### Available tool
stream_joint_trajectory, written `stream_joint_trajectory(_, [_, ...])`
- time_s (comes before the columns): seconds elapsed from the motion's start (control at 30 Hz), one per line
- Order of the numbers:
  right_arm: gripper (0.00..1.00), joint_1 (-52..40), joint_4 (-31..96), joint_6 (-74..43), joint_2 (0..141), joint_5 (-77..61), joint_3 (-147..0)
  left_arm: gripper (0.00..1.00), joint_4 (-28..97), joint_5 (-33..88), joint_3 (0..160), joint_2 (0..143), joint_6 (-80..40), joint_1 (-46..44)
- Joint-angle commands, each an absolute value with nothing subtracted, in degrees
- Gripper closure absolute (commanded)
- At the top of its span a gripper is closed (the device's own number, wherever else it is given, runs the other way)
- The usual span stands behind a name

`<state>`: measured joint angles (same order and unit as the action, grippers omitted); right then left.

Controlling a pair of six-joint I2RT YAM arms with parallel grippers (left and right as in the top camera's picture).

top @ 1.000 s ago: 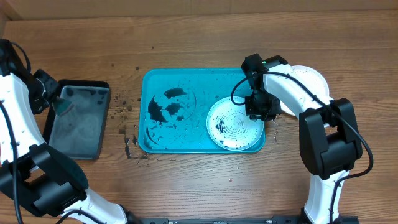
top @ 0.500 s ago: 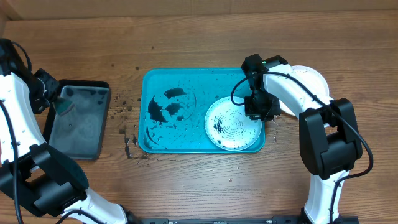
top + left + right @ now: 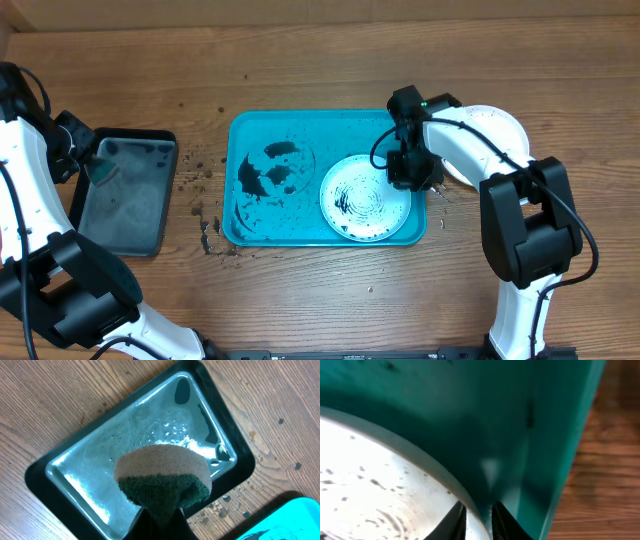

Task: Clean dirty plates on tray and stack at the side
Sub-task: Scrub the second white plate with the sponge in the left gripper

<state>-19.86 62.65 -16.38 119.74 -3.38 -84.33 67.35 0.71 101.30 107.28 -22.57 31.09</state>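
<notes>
The turquoise tray (image 3: 300,128) lies mid-table. A white plate (image 3: 360,200) with black specks lies in its right half. Dark wet patches lie in its left half. My right gripper (image 3: 408,173) is part open around the white plate's right rim; in the right wrist view its fingers (image 3: 478,510) straddle the plate's rim (image 3: 395,450) next to the tray wall (image 3: 555,435). My left gripper (image 3: 92,168) is shut on a sponge (image 3: 162,477), tan on top and green below, above the black tray (image 3: 65,460).
Another pale plate (image 3: 497,128) lies on the table right of the turquoise tray, partly under my right arm. The black tray with a wet grey inside (image 3: 125,195) sits at the left. Drops of water are scattered on the wood between the trays.
My right gripper has dragged the white plate a little to the left inside the turquoise tray. The left arm and sponge have not moved.
</notes>
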Motion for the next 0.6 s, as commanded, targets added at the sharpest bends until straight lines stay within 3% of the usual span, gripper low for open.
stream_joint_trajectory(0.0, [0.81,-19.81,61.21,-16.34,119.63,-3.99,-80.99,0.96,67.26,1.61,102.35,108.03,-23.16,30.68])
stream_joint_trajectory(0.37, [0.96,-19.9,51.42,-16.82,119.63,-17.93,-80.86,0.96,66.7,10.57,102.35,108.03,-19.25,27.7])
stream_joint_trajectory(0.57, [0.96,-21.43,45.12,-18.04,119.63,-18.11,-80.86,0.96,65.6,10.57,100.77,108.03,-19.29,19.7])
